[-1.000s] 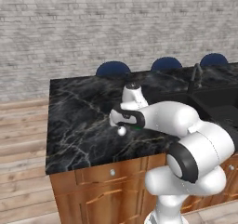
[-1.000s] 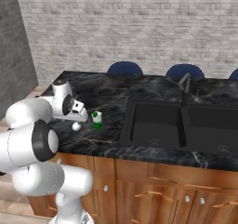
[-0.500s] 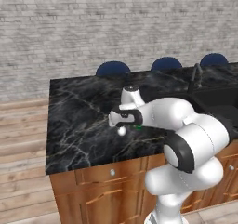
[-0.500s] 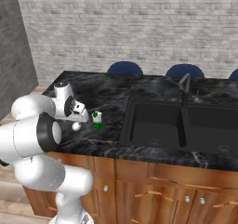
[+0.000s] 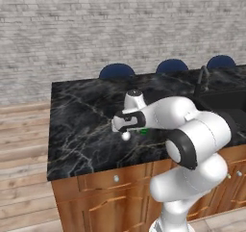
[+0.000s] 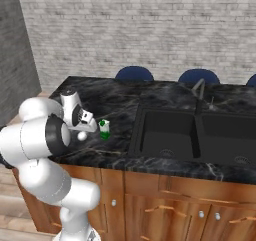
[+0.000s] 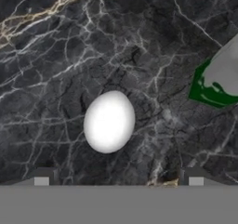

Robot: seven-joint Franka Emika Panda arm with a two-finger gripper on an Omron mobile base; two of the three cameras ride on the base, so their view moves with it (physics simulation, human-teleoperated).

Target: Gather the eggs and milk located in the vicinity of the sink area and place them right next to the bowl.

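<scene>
Your hand (image 7: 118, 181) hangs just above the egg (image 7: 109, 121) with its two tips spread wide and holding nothing; the egg lies on the black marble bench (image 7: 69, 46) between them, a little toward the left tip. The milk carton (image 7: 218, 76) stands at about 2 o'clock from the egg in the hand view (cut off by the frame edge). From the right base view, the carton (image 6: 104, 129) sits near the egg (image 6: 81, 136), well left of the sink (image 6: 200, 137).

egg (image 7: 109, 121) on counter (image 5: 81, 130), milk (image 6: 104, 129) just beside, sink (image 6: 200, 137) well apart
</scene>
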